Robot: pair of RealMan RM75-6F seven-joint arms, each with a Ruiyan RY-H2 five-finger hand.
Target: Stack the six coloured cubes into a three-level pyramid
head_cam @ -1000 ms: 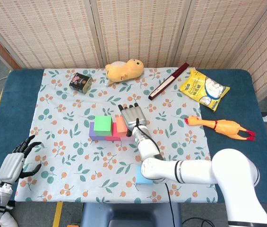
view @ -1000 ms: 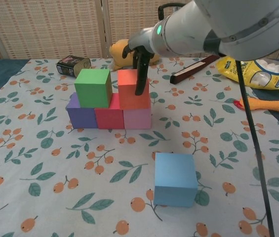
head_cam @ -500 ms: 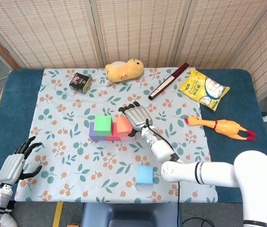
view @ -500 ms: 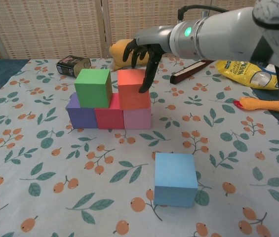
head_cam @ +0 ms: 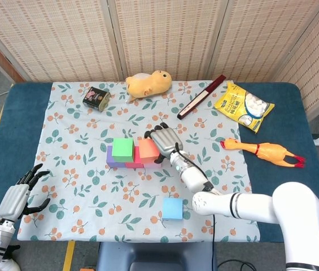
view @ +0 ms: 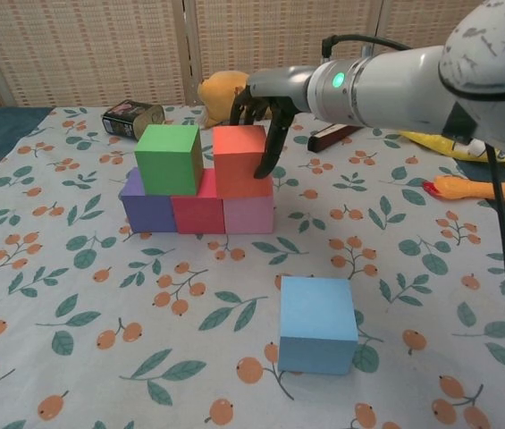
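With the right hand (view: 261, 121) holding nothing, fingers curled down against the orange cube's (view: 239, 161) right side, nudge it gently flush beside the green cube (view: 169, 159); the blue cube (view: 316, 323) waits nearer the robot.

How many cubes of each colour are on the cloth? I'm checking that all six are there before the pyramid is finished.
Green cube: 1
Orange cube: 1
Purple cube: 1
Red cube: 1
Pink cube: 1
Blue cube: 1
Total: 6
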